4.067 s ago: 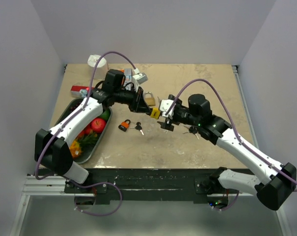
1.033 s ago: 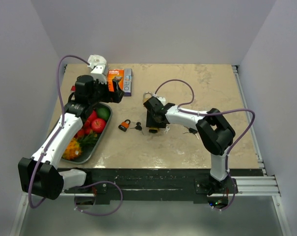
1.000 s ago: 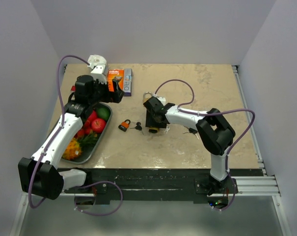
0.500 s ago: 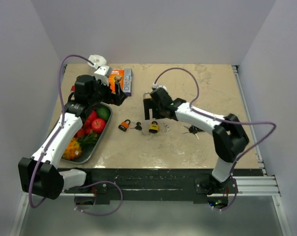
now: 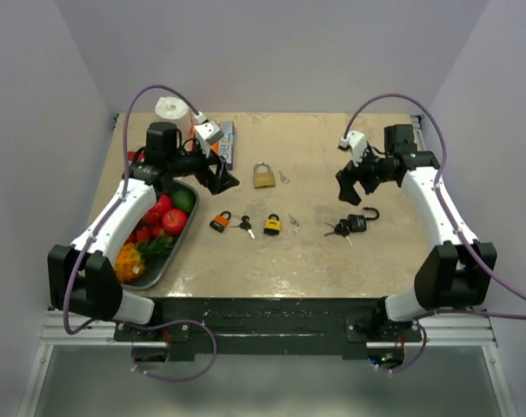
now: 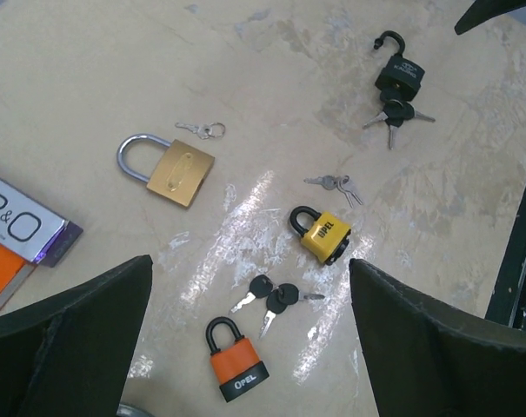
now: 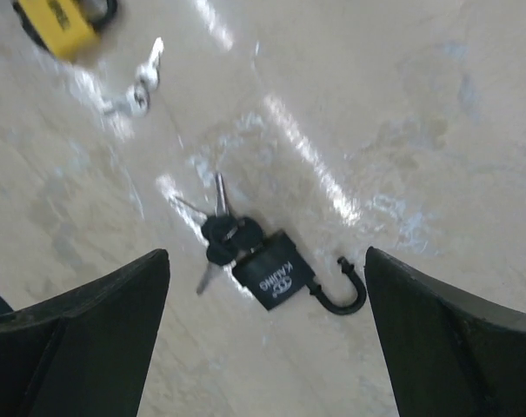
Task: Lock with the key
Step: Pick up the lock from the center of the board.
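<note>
Several padlocks lie on the table. A brass padlock (image 5: pixel 263 175) (image 6: pixel 171 169) has a small key (image 5: pixel 282 177) (image 6: pixel 200 130) beside it. An orange padlock (image 5: pixel 220 221) (image 6: pixel 235 365) lies next to black-headed keys (image 5: pixel 243 225) (image 6: pixel 276 297). Silver keys (image 5: pixel 293 224) (image 6: pixel 332 183) rest by a yellow padlock (image 5: pixel 272 226) (image 6: pixel 323 236). The black padlock (image 5: pixel 358 221) (image 7: pixel 276 278) has its shackle swung open and a key bunch (image 7: pixel 219 234) at its base. My left gripper (image 5: pixel 221 176) (image 6: pixel 249 263) hovers open above the orange padlock. Open and empty, my right gripper (image 5: pixel 354 187) (image 7: pixel 267 253) hangs over the black padlock.
A metal tray (image 5: pixel 163 262) with fruit sits at the left edge. An orange and purple box (image 5: pixel 221 143) (image 6: pixel 10 234) and a white roll (image 5: pixel 169 108) stand at the back left. A red item (image 5: pixel 136 159) lies beside the left arm.
My right arm has swung away from the brass and yellow padlocks to the right, over the black padlock; the yellow padlock now lies free. My left gripper moved away from the middle.
</note>
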Tool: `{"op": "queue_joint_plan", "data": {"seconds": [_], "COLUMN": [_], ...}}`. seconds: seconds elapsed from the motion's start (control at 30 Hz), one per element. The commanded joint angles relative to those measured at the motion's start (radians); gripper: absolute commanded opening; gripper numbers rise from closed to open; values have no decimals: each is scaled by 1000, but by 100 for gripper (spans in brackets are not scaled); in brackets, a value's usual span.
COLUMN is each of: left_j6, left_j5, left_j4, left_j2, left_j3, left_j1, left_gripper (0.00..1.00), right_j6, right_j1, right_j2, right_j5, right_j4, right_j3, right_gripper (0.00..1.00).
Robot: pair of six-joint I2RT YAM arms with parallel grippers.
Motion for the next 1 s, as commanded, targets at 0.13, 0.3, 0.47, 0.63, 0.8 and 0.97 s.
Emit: {"op": "queue_joint_plan", "data": {"seconds": [0.13, 0.3, 0.47, 0.63, 0.8, 0.97], "left_j6": [245, 309, 314, 314, 313, 309], "left_j5": [202, 245, 253, 262, 277, 283], "left_j4": [-142, -204, -207, -204, -199, -195], "left_j2": [50, 47, 33, 23, 23, 27], "left_j3": [92, 91, 69, 56, 48, 48], "left_j1": [6, 6, 6, 6, 6, 6], "left_gripper": [99, 99, 98, 98, 98, 98], "right_j6": [-658, -775, -828, -841, -850, -871], "right_j1": [-85, -85, -82, -80, -68, -68], "right_j2": [161, 204, 253, 290, 301, 319], "right_j5": [52, 123, 147, 144, 135, 147], "right_j4": [-387, -339, -282, -223, -141, -100], "right_j3": [44, -5, -34, -51, -99, -132], "right_gripper": [93, 94, 94, 94, 93, 91]}}
